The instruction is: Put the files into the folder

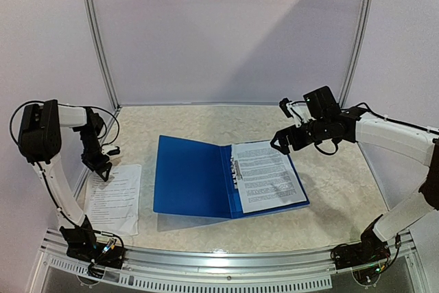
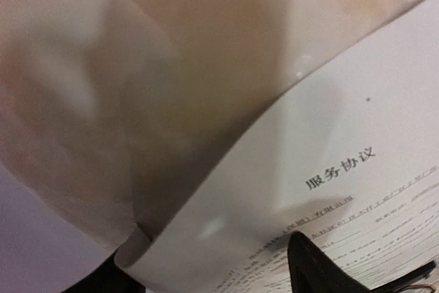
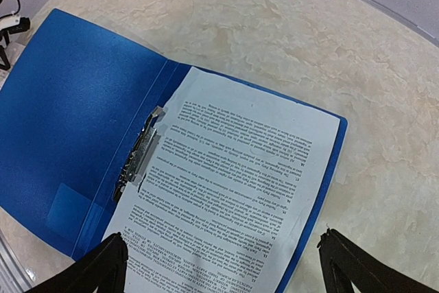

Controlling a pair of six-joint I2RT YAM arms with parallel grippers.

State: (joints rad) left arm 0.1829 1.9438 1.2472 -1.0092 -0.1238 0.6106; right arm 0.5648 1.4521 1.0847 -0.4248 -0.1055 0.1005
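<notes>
Loose printed sheet (image 1: 113, 197) at the tabletop's (image 1: 329, 197) near-left edge, beneath the left gripper (image 1: 101, 164) (jaws not yet closed), is not yet filed; a second sheet (image 1: 267, 176) lies inside the open blue folder (image 1: 188, 176) at centre, right gripper (image 1: 278, 143) wide, empty.

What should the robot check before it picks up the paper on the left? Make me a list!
1. Folder lies open: ok.
2. Filed sheet sits on the folder's right half: ok.
3. Loose sheet lies on the table, left of the folder: ok.
4. Left hand is at the loose sheet's far end: ok.
5. Left hand grips the loose sheet: not yet.
6. Right hand is open, above the folder: ok.
</notes>
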